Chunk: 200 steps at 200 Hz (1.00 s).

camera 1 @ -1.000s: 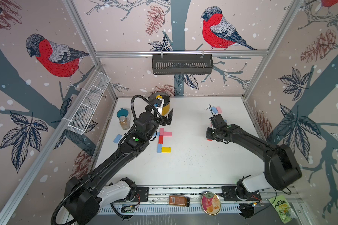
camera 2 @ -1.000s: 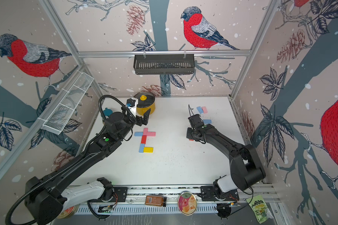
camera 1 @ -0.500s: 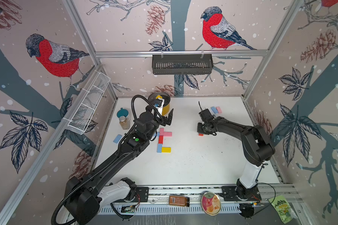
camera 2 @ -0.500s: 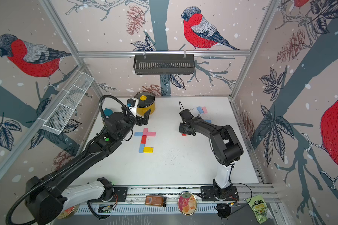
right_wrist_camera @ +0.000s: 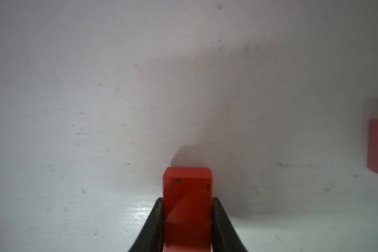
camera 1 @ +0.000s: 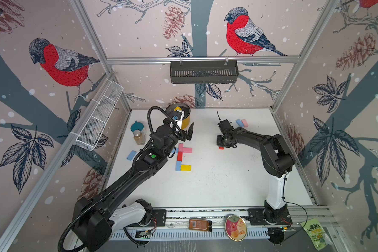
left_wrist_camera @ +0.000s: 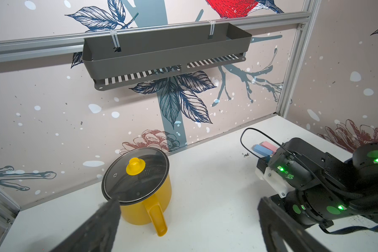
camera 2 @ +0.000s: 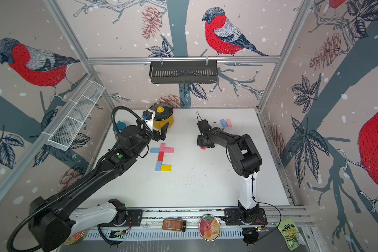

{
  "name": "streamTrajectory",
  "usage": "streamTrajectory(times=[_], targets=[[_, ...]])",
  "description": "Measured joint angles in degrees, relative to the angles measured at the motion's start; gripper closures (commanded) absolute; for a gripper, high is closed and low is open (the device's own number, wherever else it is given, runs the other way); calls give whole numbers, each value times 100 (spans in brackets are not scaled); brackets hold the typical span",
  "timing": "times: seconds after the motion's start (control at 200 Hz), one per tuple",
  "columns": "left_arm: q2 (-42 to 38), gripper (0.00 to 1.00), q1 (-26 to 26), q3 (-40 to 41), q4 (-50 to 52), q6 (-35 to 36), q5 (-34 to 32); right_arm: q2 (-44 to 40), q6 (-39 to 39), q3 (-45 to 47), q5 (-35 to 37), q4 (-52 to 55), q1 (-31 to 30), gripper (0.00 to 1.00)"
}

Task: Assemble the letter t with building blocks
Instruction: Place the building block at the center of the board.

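Building blocks lie joined mid-table: a light blue one [camera 2: 155,150], two pink [camera 1: 180,147] [camera 1: 187,150], a red one [camera 1: 179,156], a light blue one [camera 1: 178,165] and a yellow one [camera 1: 185,167]. My right gripper [camera 1: 222,145] is shut on a red block [right_wrist_camera: 187,207], low over the table to the right of them; the pads press its two long sides. My left gripper [camera 1: 189,133] hovers open and empty behind the joined blocks, near the pot. A light blue block [camera 1: 239,122] and a pink one [camera 1: 244,122] lie at the back right, another light blue one [camera 1: 131,155] at the left.
A yellow pot [camera 1: 184,122] with a glass lid stands at the back. A teal-lidded jar [camera 1: 137,127] and a small bottle [camera 1: 139,137] stand at the back left. A wire basket [camera 1: 98,117] hangs on the left wall, a dark shelf [camera 1: 203,72] on the back wall.
My right arm has swung left toward the middle of the table, carrying the red block. The left arm has stayed still.
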<state>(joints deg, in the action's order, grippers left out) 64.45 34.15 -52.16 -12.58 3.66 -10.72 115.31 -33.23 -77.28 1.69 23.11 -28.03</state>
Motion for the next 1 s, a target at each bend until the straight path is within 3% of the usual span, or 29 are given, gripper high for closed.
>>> streamTrajectory(times=[0.23, 0.465, 0.65, 0.68, 0.695, 0.71, 1.001], targets=[[4, 3, 0, 0, 0, 17, 0, 199, -55, -269, -2, 4, -4, 77], [15, 2, 0, -2, 0, 17, 0, 291, -133, -365, -55, -76, -9, 52], [26, 2, 0, -2, 0, 17, 0, 273, -151, -382, -195, -177, -17, 27], [26, 2, 0, -2, 0, 20, 0, 256, -151, -380, -199, -177, -20, 17], [26, 2, 0, -2, 0, 20, 0, 243, -151, -374, -201, -175, -20, 5], [26, 2, 0, -4, 0, 20, 0, 225, -151, -367, -221, -173, -20, 0], [-63, 2, 0, -4, 46, 79, -129, -726, -52, -140, -48, -122, 4, 1]])
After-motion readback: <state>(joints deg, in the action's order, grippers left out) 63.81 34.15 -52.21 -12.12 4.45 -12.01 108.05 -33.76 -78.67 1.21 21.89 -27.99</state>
